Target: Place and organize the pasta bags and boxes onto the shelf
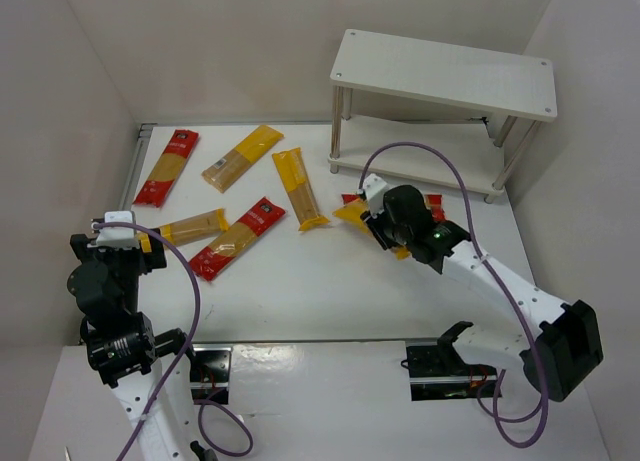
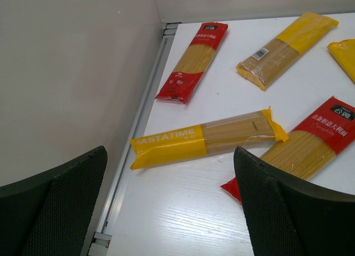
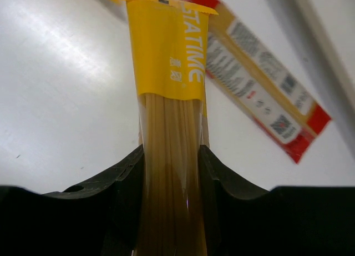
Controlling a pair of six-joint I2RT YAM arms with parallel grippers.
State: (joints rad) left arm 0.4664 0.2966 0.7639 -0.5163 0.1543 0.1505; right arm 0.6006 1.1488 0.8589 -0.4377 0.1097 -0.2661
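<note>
My right gripper [image 1: 385, 226] is shut on a yellow spaghetti bag [image 3: 169, 100], its fingers [image 3: 125, 184] pressed on both sides of the clear window; in the top view the bag's end [image 1: 352, 212] sticks out in front of the shelf. A red pack [image 3: 266, 89] lies beside it. The white two-tier shelf [image 1: 445, 71] stands at the back right, both boards bare. My left gripper [image 2: 172, 211] is open and empty above the table's left edge, near a yellow bag [image 2: 202, 138]. Several more packs lie on the left half: red [image 1: 167, 166], yellow [image 1: 242, 157], yellow [image 1: 299, 187], red [image 1: 238, 238].
White walls close in the table at left, back and right. A metal rail [image 2: 141, 117] runs along the table's left edge. The right arm's purple cable [image 1: 420, 151] arches in front of the shelf's lower board.
</note>
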